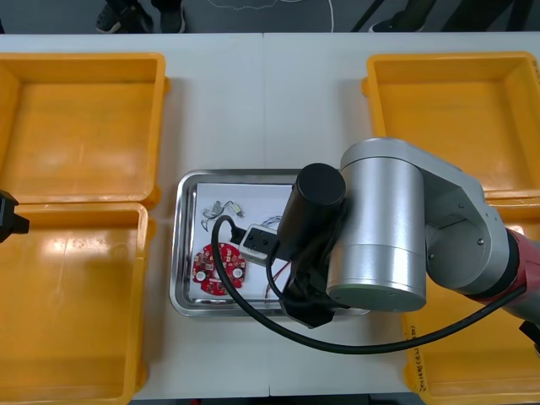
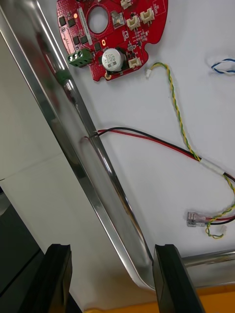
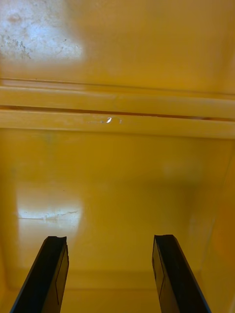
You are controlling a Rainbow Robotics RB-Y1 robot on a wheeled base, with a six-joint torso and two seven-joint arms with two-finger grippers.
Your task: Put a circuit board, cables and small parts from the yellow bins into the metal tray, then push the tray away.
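Your metal tray (image 1: 183,253) sat at the middle of the table (image 1: 253,93), between the yellow bins (image 1: 80,118), its white floor ringed by a shiny rolled rim with rounded corners. The round red circuit board (image 1: 218,266) lay flat at the tray's near left corner, close against the near rim, and small metal parts (image 1: 221,207) lay toward the far left corner. A thin, twisted green and yellow cable (image 2: 182,128) ran loosely over the white floor from the board toward the near right corner. One red-and-black strand reached the near rim, and a blue and white cable (image 2: 223,65) lay beyond it. Your right gripper (image 2: 111,252) hung above the tray's near rim, its black fingers spread wide with nothing between them and the rim passing under the gap. The right arm (image 1: 396,228) covered the tray's right half. Bare table lay between the far rim and the table's far edge. Your left gripper (image 3: 110,242) was over the left bins, fingers wide apart and empty, above smooth glossy plastic where two bin rims met.
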